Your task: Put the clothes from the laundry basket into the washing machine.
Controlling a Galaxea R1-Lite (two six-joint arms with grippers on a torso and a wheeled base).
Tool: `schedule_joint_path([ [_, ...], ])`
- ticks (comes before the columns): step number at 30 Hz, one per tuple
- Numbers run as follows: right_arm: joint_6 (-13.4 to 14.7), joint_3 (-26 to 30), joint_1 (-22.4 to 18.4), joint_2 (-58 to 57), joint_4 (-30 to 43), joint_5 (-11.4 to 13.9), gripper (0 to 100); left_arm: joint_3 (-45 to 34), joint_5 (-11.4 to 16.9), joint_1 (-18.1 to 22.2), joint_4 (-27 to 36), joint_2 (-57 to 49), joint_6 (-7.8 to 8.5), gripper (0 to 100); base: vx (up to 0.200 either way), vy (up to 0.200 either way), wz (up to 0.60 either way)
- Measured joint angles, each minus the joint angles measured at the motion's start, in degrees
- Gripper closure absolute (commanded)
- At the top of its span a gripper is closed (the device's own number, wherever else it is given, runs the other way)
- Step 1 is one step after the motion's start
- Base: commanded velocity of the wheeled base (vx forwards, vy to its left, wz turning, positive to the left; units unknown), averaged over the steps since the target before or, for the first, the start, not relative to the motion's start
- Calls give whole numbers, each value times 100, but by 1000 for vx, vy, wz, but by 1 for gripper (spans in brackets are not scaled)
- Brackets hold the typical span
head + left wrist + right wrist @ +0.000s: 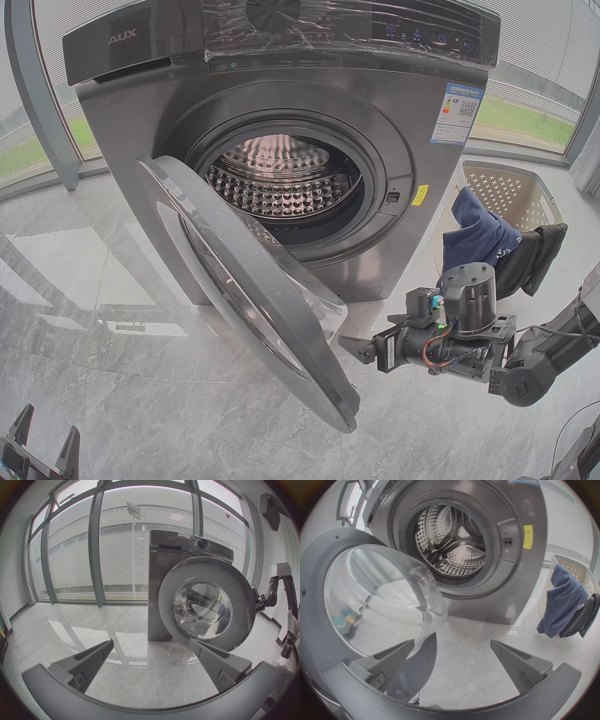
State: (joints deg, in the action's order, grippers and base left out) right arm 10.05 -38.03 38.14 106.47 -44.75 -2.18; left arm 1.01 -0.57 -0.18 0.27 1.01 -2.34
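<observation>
The washing machine (281, 81) stands with its round door (250, 287) swung open and its steel drum (281, 178) bare inside. To its right a beige laundry basket (506, 187) has a blue garment (478, 234) and a black garment (531, 256) draped over its front rim. My right gripper (350, 349) hangs low in front of the machine, between door and basket, open and holding nothing. The right wrist view has the drum (450, 542), the door (378, 595), the blue garment (562, 602) and the gripper (452, 644). My left gripper (50, 422) is open at the bottom left, far from the machine.
The open door juts out over the grey tiled floor (125, 375) between my arms. Glass window walls and a pillar (37, 94) stand behind the machine. From the left wrist, the open gripper (151, 643) faces the door's outer side (206, 605), with bare floor around it.
</observation>
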Motion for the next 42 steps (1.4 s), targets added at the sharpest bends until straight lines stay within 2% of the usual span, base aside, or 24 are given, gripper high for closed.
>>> schedule_joint_path([
  [9,108,105,788,130,-378,33,0,0,-2,2,0,0,-1,0,0,0,0],
  [12,130,171,866,127,-466,40,0,0,-2,0,-2,2,-1,0,0,0,0],
  [16,137,279,830,107,-522,11,0,0,0,-2,-5,2,0,0,0,0,0],
  [20,112,315,625,88,-556,9,0,0,-2,2,-5,2,-1,0,0,0,0],
  [26,117,194,505,160,-566,0,0,0,-2,2,-2,2,5,0,0,0,0],
  [42,126,-948,592,1150,-878,7,0,0,0,-2,0,2,0,0,-188,0,0],
])
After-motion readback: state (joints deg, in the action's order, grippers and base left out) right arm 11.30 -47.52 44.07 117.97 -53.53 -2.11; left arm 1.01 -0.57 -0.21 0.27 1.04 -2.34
